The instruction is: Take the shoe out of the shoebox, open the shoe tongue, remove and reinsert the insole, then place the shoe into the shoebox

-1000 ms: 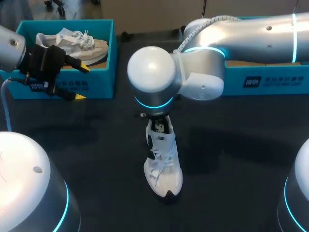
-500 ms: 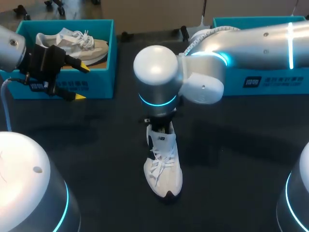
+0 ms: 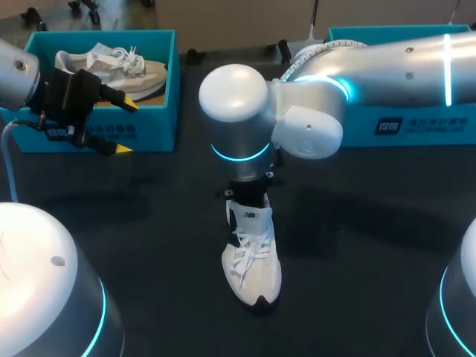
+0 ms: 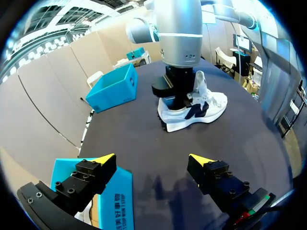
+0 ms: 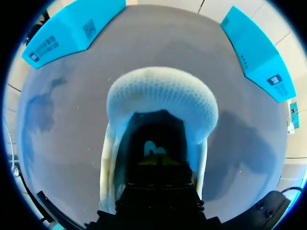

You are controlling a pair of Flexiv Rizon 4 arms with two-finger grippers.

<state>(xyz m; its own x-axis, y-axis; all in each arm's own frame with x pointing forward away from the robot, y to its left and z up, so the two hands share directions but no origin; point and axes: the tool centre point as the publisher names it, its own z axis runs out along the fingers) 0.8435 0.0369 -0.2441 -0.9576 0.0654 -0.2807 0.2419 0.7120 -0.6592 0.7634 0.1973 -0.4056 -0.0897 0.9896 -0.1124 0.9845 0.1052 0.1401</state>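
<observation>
White shoe (image 3: pixel 251 260) on table (image 3: pixel 364 253) — right arm (image 3: pixel 245 126) over its heel

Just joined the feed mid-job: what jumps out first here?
The right arm is stretched to the middle of the table, the right gripper down in the opening of a white sneaker standing there. At the left, the open left gripper hovers by a blue shoebox holding a second sneaker.

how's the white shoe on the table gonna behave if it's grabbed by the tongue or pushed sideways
The white shoe is probably light: its upper looks like thin mesh. The tongue and loose laces would likely flex rather than lift it rigidly. It stands flat on its sole on the table, so a push should slide it, though it might tip sideways.
</observation>
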